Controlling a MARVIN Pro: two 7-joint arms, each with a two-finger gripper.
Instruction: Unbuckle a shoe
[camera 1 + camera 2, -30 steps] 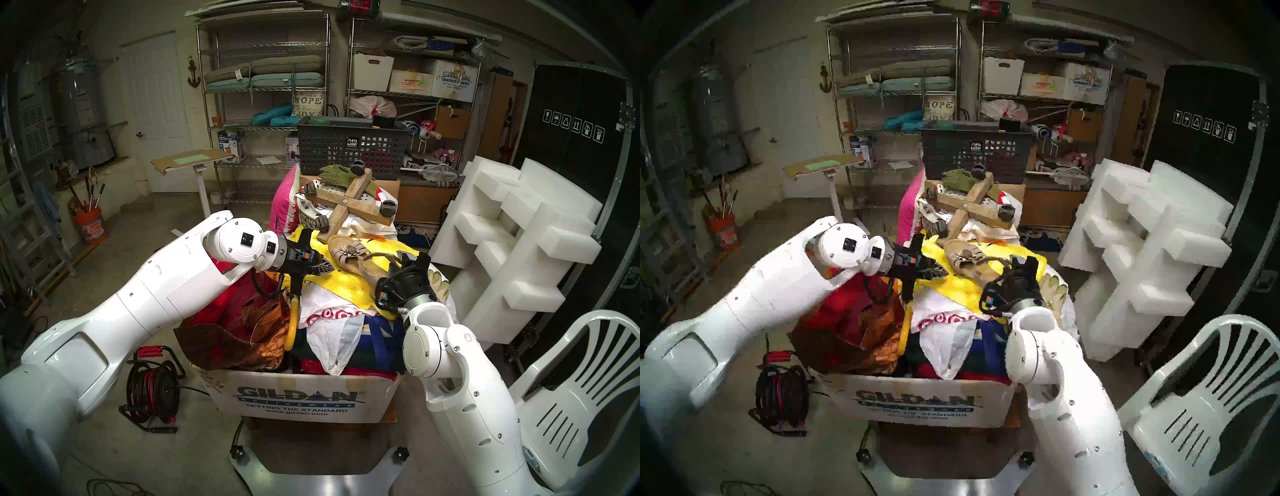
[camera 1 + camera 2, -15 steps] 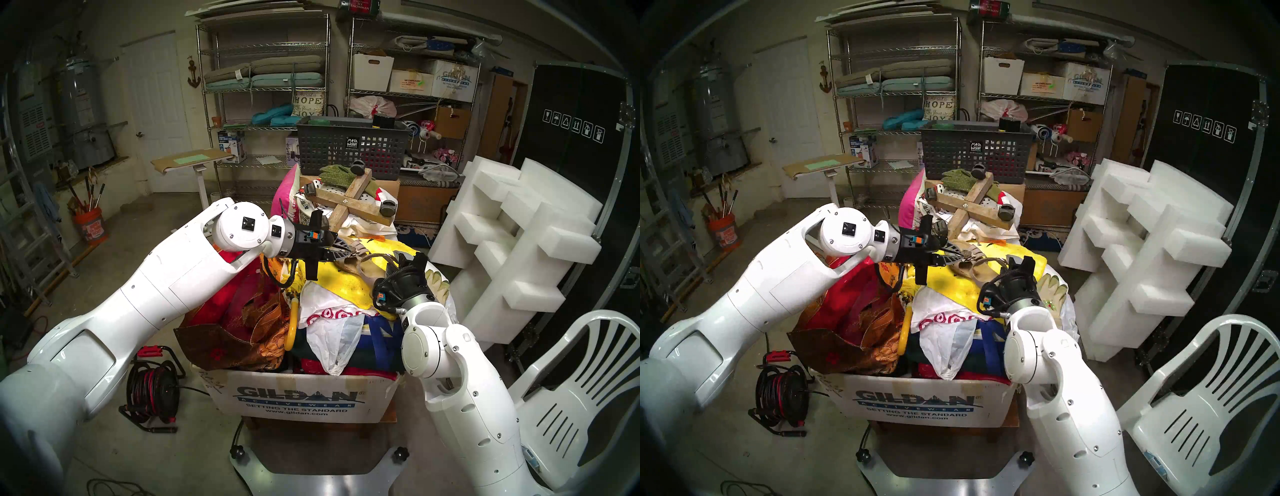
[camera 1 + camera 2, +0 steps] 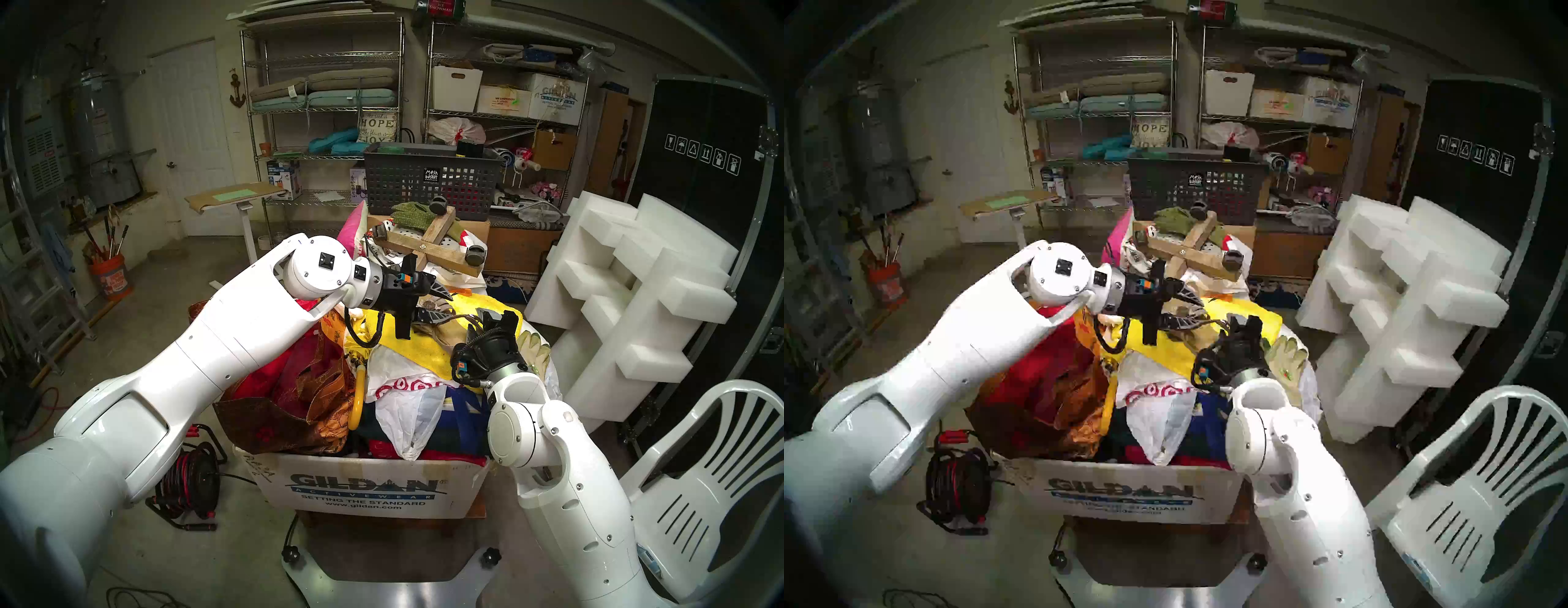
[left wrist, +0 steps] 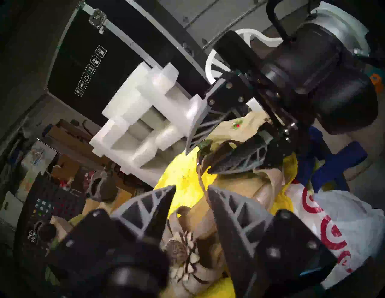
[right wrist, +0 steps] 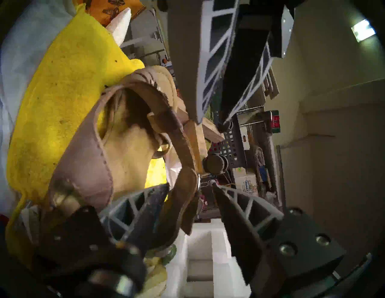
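Note:
The tan shoe (image 3: 446,334) lies on a yellow cloth (image 3: 407,352) on top of the pile in the box. My left gripper (image 3: 452,307) is open over the shoe's toe. In the left wrist view its fingers (image 4: 158,199) stand apart on either side of the leather flower (image 4: 183,249). My right gripper (image 3: 496,312) is at the heel end. In the right wrist view the thin ankle strap (image 5: 183,199) runs between the fingers of the right gripper (image 5: 190,184). The strap lies against one finger, and a gap shows to the other. The heel cup (image 5: 87,158) fills the left of that view.
The white Gildan box (image 3: 369,488) is heaped with bags and cloth. Behind the shoe lie a wooden cross with casters (image 3: 428,250) and a dark mesh basket (image 3: 428,182). A glove (image 3: 535,344) lies beside the right gripper. Foam blocks (image 3: 636,276) and a white chair (image 3: 700,488) stand at the right.
My left arm has risen and reached to the right over the shoe's toe, and its gripper has gone from shut to open. The right gripper has shifted slightly left.

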